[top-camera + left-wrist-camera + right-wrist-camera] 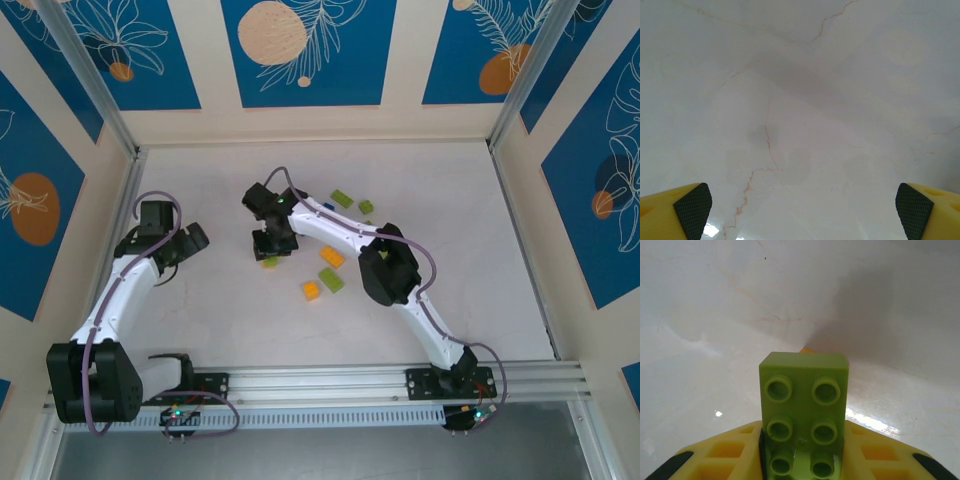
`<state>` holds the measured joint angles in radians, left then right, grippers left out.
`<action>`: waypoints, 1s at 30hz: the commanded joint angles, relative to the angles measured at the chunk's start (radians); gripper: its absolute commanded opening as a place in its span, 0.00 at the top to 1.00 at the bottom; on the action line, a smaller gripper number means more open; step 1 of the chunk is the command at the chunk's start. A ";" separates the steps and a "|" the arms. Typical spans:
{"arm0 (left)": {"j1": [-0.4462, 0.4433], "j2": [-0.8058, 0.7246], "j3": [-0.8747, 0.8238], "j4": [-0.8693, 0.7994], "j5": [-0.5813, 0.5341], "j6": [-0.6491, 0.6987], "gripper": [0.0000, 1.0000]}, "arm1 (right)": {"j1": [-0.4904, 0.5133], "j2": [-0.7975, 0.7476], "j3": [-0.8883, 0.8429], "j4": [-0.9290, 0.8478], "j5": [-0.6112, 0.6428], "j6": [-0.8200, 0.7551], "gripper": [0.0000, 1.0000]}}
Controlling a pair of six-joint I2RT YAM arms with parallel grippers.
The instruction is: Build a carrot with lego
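My right gripper (270, 246) is shut on a lime green lego brick (803, 405), studs facing the wrist camera, low over the table left of centre. A sliver of an orange piece (807, 349) peeks out behind the held brick. In the top view the held brick (270, 262) shows just under the fingers. Loose lego lies to its right: an orange brick (331, 256), a lime brick (331, 280), a small orange brick (311, 291), and further back two lime bricks (342, 198) (366, 207) and a blue one (328, 206). My left gripper (803, 210) is open over bare table, nothing between its pads (692, 207).
The white marbled table (200, 330) is walled by blue-patterned panels at the back and sides. A metal rail (350, 380) with both arm bases runs along the near edge. The left arm (120, 290) sits at the left side of the table.
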<state>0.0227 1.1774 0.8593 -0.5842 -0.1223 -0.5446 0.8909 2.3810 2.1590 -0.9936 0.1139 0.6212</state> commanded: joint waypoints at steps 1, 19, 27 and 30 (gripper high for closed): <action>0.019 -0.007 -0.004 0.003 0.019 -0.010 0.03 | 0.016 0.004 -0.014 -0.025 0.036 0.012 0.65; 0.022 -0.010 -0.001 -0.002 0.016 -0.007 0.03 | 0.009 -0.502 -0.430 0.023 0.169 -0.107 0.66; 0.022 -0.008 -0.003 0.006 0.026 -0.006 0.03 | 0.044 -0.715 -0.796 0.122 0.146 -0.062 0.66; 0.022 -0.004 -0.001 0.003 0.027 -0.004 0.03 | 0.059 -0.735 -0.856 0.161 0.127 -0.062 0.65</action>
<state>0.0265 1.1774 0.8593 -0.5842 -0.1112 -0.5446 0.9352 1.6897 1.3327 -0.8967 0.2764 0.5446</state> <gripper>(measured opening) 0.971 0.349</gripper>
